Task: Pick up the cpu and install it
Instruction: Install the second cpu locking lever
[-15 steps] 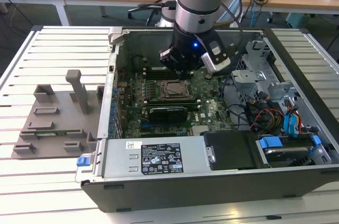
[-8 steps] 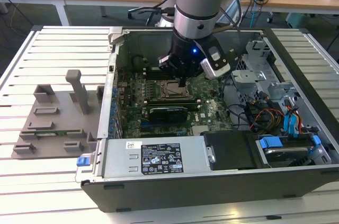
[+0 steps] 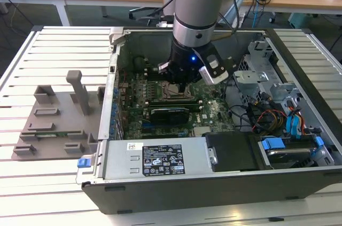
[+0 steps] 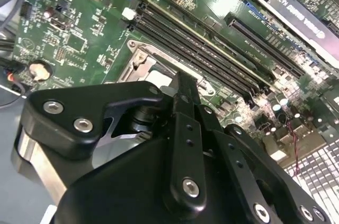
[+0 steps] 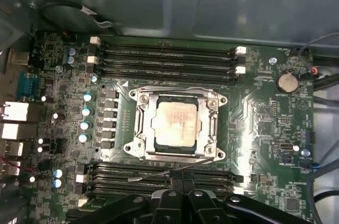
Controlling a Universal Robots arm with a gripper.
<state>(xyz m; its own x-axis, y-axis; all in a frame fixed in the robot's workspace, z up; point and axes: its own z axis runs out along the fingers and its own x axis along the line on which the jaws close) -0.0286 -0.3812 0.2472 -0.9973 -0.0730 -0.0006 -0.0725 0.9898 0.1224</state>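
Note:
The cpu [image 5: 177,123], a flat square chip with a pale metal top, lies inside the metal-framed socket [image 5: 139,123] on the green motherboard [image 5: 265,123]. In the second wrist view a corner of the cpu [image 4: 159,79] shows just past the black fingers [image 4: 183,107]. My gripper [image 5: 181,175] hangs just above the board beside the socket, its two fingers pressed together with nothing between them. In the exterior view the gripper [image 3: 180,88] reaches down into the open computer case [image 3: 214,188], over the socket area.
Rows of memory slots [image 5: 167,57] flank the socket. A long black card [image 3: 170,114] sits just in front of it. Drive bays and cables [image 3: 278,114] fill the exterior view's right. A grey tray with posts [image 3: 59,114] lies outside the case on the exterior view's left.

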